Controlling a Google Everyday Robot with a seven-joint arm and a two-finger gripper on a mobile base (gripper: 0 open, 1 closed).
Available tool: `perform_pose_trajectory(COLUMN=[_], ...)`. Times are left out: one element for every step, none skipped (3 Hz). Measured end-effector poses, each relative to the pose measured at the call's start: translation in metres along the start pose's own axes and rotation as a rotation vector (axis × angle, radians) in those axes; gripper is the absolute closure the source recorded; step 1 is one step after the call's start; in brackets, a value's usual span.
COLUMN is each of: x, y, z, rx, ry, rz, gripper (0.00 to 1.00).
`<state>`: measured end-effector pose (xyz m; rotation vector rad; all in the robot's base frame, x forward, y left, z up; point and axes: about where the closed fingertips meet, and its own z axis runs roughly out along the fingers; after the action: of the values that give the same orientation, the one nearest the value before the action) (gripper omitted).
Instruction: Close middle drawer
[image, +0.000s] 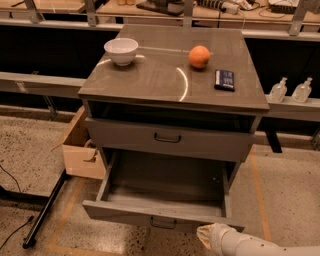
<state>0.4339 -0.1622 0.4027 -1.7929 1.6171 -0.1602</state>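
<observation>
My gripper (209, 235), state I cannot tell, sits beside the right front corner of the wide grey middle drawer (125, 214); an off-centre push may jam it.

Rounded cream-white end effector (205, 234) — lower right

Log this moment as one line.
task: close middle drawer | middle drawer: pulled out, not closed | pincer: low, by the drawer front's right end | contact: unclear
</observation>
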Motion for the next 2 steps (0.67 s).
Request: perform_pose_trajectory(x=[-0.004, -0.006], y=[-0.013, -0.031], z=[0.011, 0.027], rx=[0.06, 0.135], ry=[0.005, 0.03], rz=[-0.011, -0.021], gripper=[1.0, 1.0])
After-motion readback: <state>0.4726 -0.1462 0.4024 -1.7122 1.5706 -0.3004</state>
